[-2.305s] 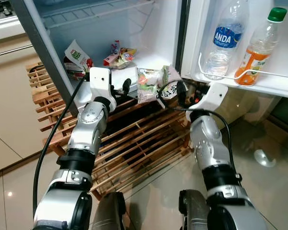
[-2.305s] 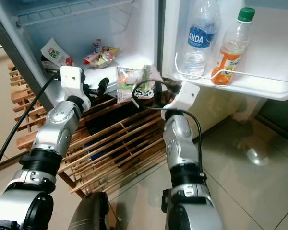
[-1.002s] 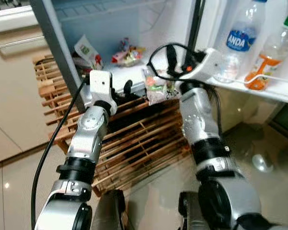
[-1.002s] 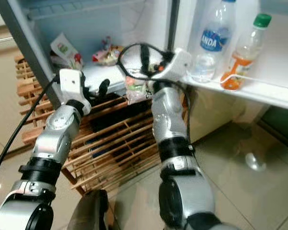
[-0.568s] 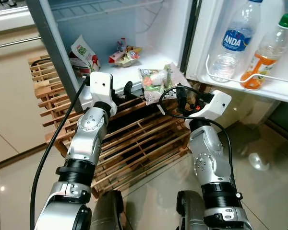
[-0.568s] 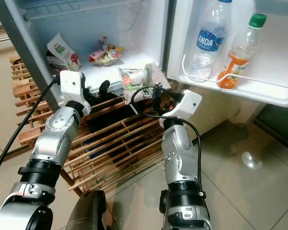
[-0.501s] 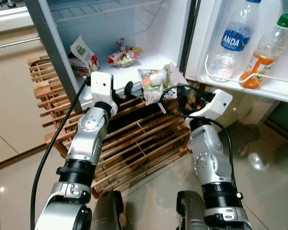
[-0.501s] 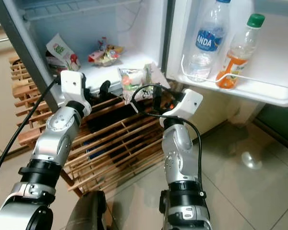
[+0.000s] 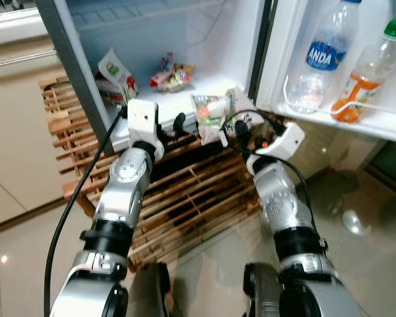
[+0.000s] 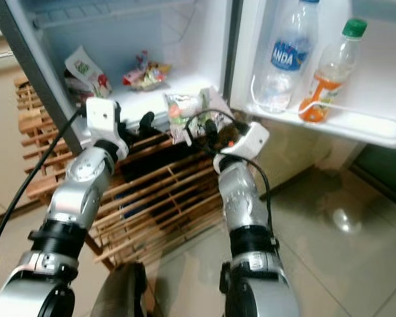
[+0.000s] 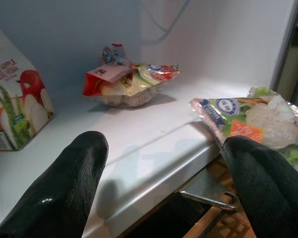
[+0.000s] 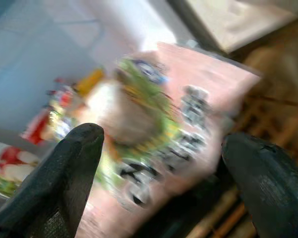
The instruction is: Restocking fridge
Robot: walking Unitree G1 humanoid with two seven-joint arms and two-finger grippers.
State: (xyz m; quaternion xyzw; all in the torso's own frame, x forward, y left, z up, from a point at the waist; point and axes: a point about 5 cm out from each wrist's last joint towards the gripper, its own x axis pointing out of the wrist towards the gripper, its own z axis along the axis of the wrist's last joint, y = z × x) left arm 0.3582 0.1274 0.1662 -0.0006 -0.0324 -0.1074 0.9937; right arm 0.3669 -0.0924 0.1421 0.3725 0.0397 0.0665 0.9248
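The salad bag [image 9: 212,113] is a clear plastic pack with green leaves, white pieces and an orange patch showing through, a dark round label near its top and black print on a pale pink panel lower down. It lies at the front edge of the white fridge shelf [image 9: 178,109], its lower part hanging over the lip above the wooden rack [image 9: 185,191]. The right gripper [image 12: 164,183] is just short of the bag, its two black fingers spread wide to either side of it and holding nothing; its wrist view is blurred. The left gripper [image 11: 164,193] is also released, fingers apart at the shelf's front edge, with the bag beside its one finger and a red-and-white carton [image 11: 12,106] beside the other. Beyond its fingers, further back on the shelf, sits a small bundle of snack packets [image 11: 129,84]. To the right gripper's right, the open door's rack holds a water bottle [image 9: 320,56] and an orange drink bottle [image 9: 366,66].

Half a second ago the right wrist stood further right; it has now come in toward the bag. The left gripper has kept its place, and the bag has not moved
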